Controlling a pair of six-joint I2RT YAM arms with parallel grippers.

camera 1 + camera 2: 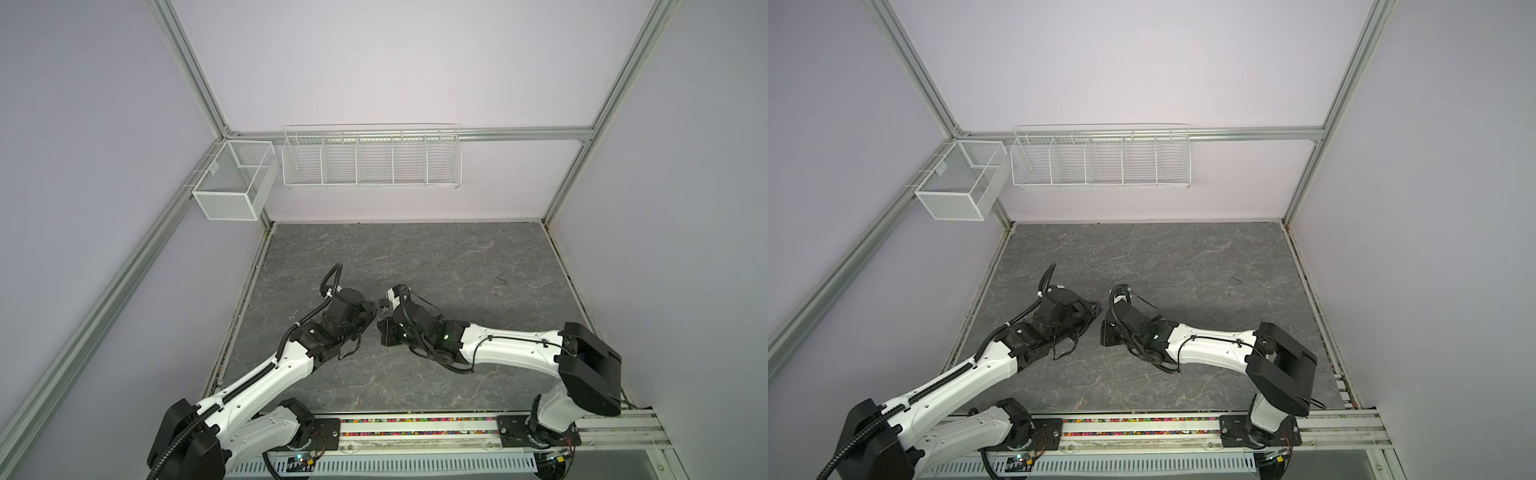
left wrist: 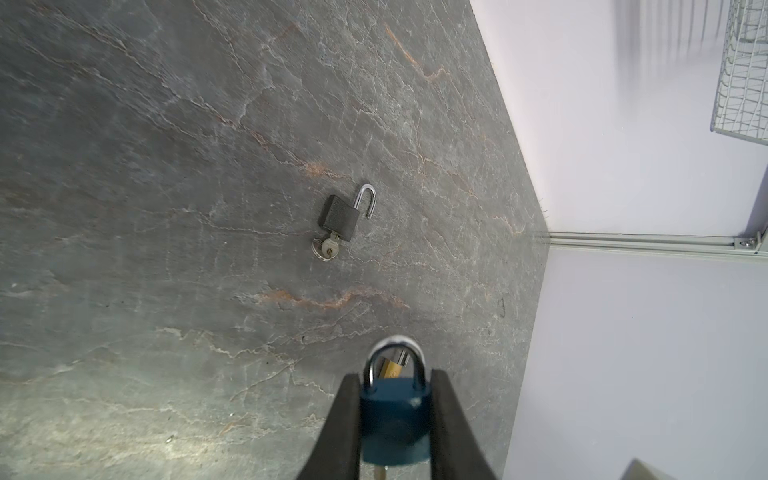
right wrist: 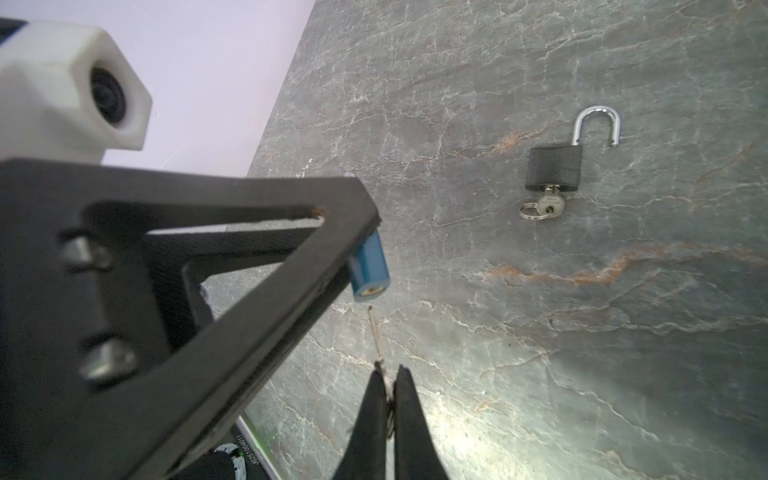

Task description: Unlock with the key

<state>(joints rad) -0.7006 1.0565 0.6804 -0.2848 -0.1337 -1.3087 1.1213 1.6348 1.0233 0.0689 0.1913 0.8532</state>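
Your left end effector (image 2: 395, 376) is clamped on the blue padlock (image 2: 395, 424), one finger on each side of the body. The shackle (image 2: 395, 347) points away from the wrist, and both of its legs sit in the body. Your right end effector (image 3: 390, 370) is pinched shut on the head of the key (image 3: 376, 332). The blade sticks out past the fingertips toward the padlock's brass keyhole (image 3: 370, 292). Its tip stops just short of the keyhole, with a thin gap between them, and is roughly in line with it.

Well apart from both, a black padlock (image 3: 555, 168) lies flat on the tabletop (image 3: 582, 374). Its shackle is swung open and a ringed key (image 3: 548, 205) sits in its base.

You can't see the head of the held key, because the right fingers cover it. In the left wrist view the keyhole face does not show, and a yellowish piece seen through the shackle is too blurred to name. In both top views the two wrists meet over the middle of the tabletop, and you cannot make out the blue padlock or the held key beneath them.
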